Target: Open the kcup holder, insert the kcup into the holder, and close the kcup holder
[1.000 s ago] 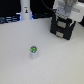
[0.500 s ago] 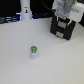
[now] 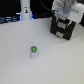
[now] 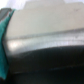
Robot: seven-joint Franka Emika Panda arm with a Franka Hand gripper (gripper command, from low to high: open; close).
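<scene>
The kcup (image 3: 33, 50), a small white cup with a green round top, stands upright on the white table in the middle of the exterior view. The kcup holder (image 3: 65, 31), a black boxy unit, sits at the back on the exterior view's right, and I cannot tell whether its tray is out. My gripper (image 3: 62, 17) hangs right at the holder's top, far from the kcup. Its fingers are too small and blurred to read. The wrist view shows only a blurred grey surface (image 4: 47, 37) very close up, with a teal edge (image 4: 5, 35).
A white upright object (image 3: 25, 9) stands at the back on the exterior view's left, with dark items (image 3: 9, 20) along the back edge beside it. The white table (image 3: 20, 67) spreads around the kcup.
</scene>
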